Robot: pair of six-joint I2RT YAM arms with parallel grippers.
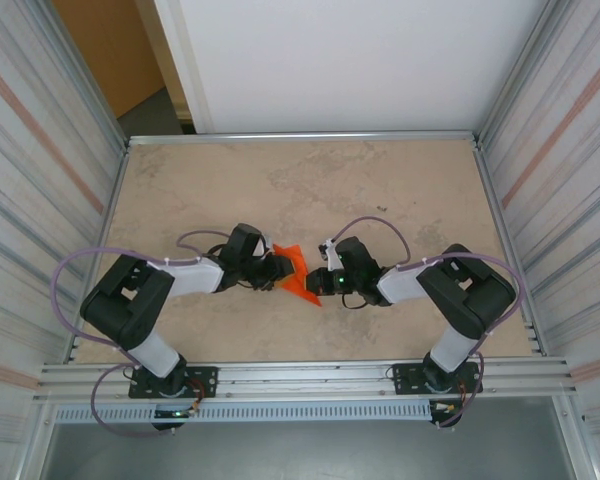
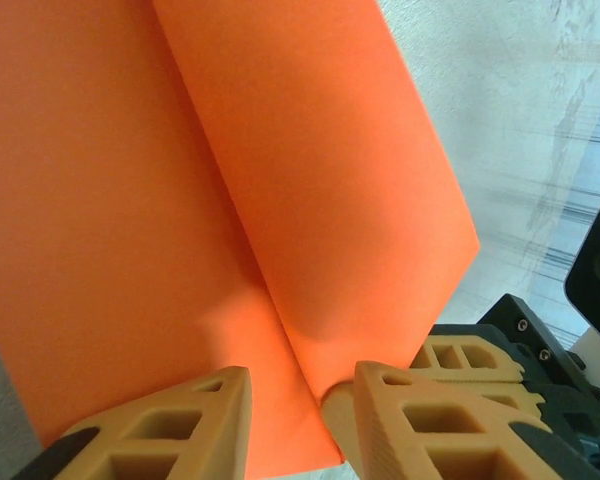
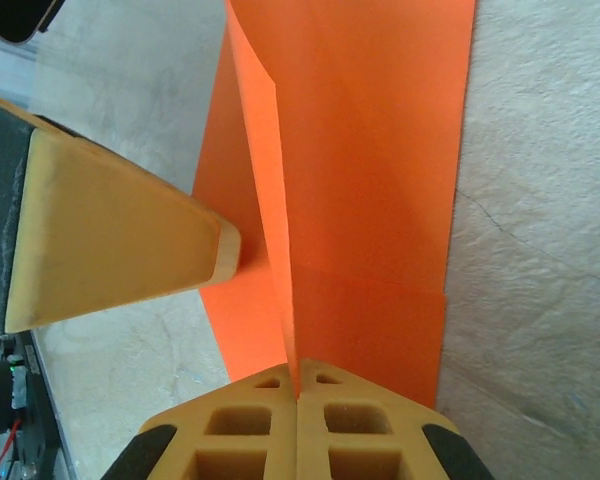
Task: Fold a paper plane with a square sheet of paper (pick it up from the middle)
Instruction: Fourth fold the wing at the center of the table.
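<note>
Over the middle of the table (image 1: 380, 190), right gripper (image 3: 298, 388) is pinching the square sheet of paper (image 1: 298, 268) tight, left gripper (image 2: 300, 378) is straddling its crease, jaws apart; I'd be squeezing slowly, lining edges up.

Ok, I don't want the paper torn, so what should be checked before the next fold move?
1. Right hand shut on the orange paper sheet: ok.
2. Left hand clamped on the sheet: not ok, fingers apart astride the crease.
3. Sheet untorn where visible: ok.
4. Hands clear of each other: cannot tell, fingers very close.
5. Sheet over the middle of the table: ok.
</note>
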